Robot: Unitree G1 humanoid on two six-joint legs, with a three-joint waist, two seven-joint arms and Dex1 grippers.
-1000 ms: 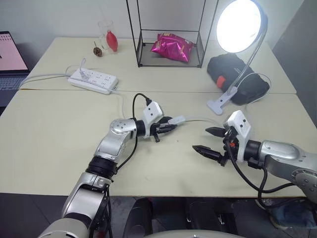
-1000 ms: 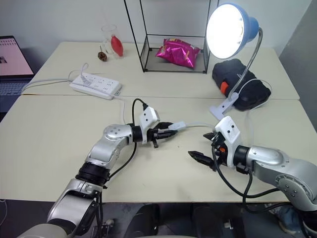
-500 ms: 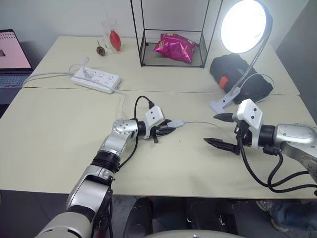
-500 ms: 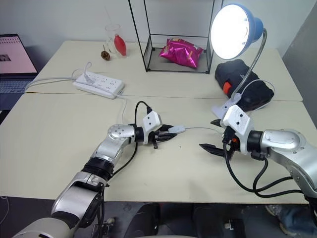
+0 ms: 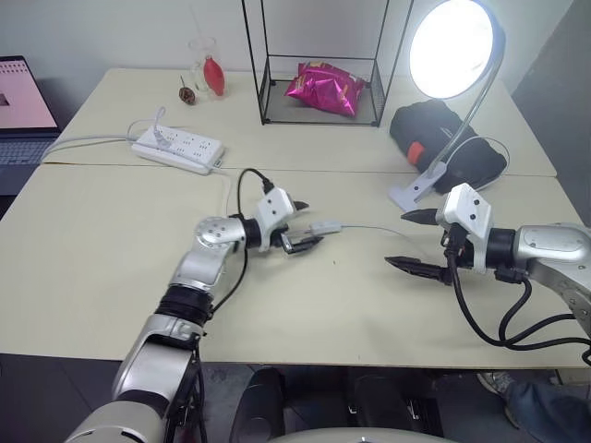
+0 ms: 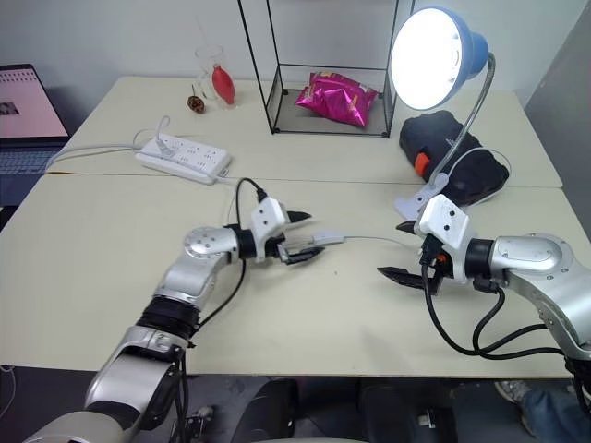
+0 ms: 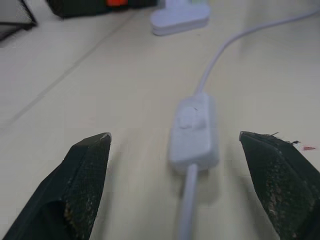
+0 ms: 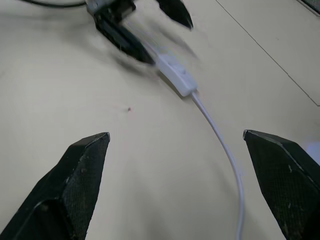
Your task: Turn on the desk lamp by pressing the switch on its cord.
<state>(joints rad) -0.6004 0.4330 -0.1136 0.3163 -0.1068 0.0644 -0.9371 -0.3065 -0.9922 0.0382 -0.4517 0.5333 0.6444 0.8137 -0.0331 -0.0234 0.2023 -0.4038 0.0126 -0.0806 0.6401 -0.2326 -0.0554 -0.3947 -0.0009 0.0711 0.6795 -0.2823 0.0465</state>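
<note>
White oblong switch [image 7: 194,131], raised rocker, thin cord [image 7: 227,46]

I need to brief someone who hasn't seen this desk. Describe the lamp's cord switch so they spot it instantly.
From the lit desk lamp, follow its thin white cord across the near table to the left gripper. The switch lies there: a small white oblong, thicker than the cord, far smaller than the power strip.

An office or lab workroom: two plain cream rectangular tables [image 5: 102,249] pushed together, an open laptop [image 5: 20,111] at their far-left edge, a white multi-socket power strip [image 5: 175,150] near it, bare grey walls behind.
</note>
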